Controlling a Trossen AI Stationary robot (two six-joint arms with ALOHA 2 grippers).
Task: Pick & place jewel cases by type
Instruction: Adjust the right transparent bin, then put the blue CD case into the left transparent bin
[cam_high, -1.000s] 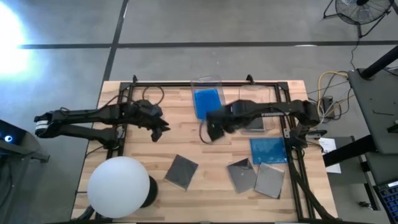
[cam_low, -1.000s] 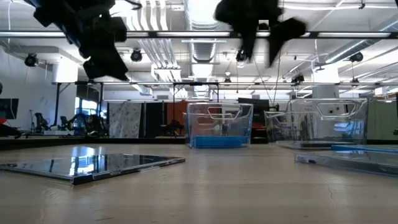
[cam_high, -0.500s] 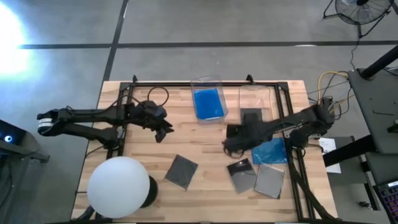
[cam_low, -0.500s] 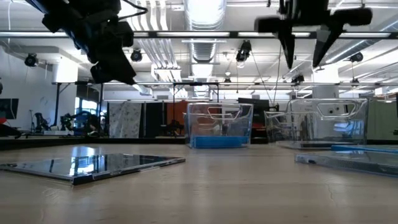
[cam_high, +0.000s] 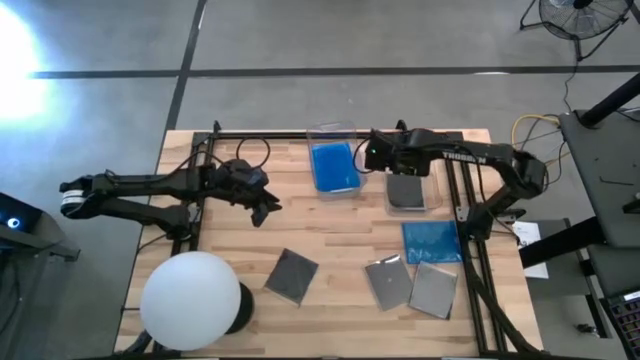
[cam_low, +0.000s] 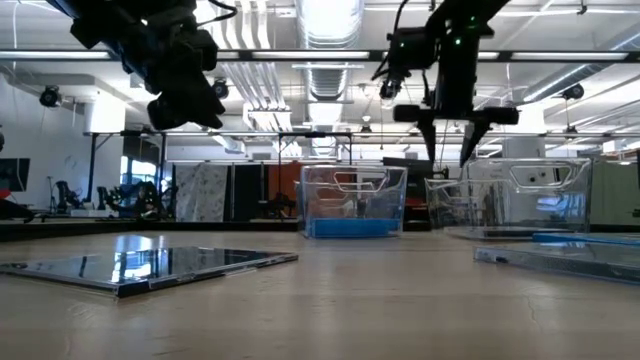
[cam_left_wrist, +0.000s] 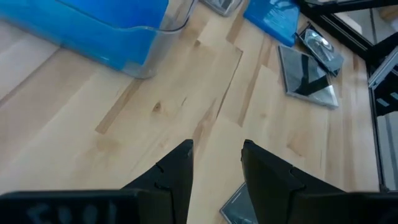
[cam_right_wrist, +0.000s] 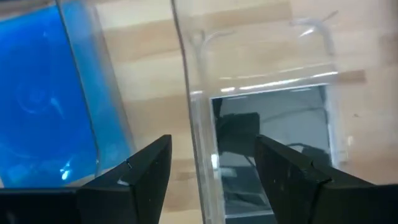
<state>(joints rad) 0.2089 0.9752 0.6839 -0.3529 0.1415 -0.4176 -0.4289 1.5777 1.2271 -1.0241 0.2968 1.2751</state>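
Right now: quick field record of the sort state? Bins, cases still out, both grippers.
left bin: blue cases inside
right bin: one grey case inside
loose on table: blue case; three grey cases
left gripper: open, empty, hovering left of the bins
right gripper: open, empty, above the bins

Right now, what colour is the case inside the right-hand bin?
Dark grey case; clearest in the high view.
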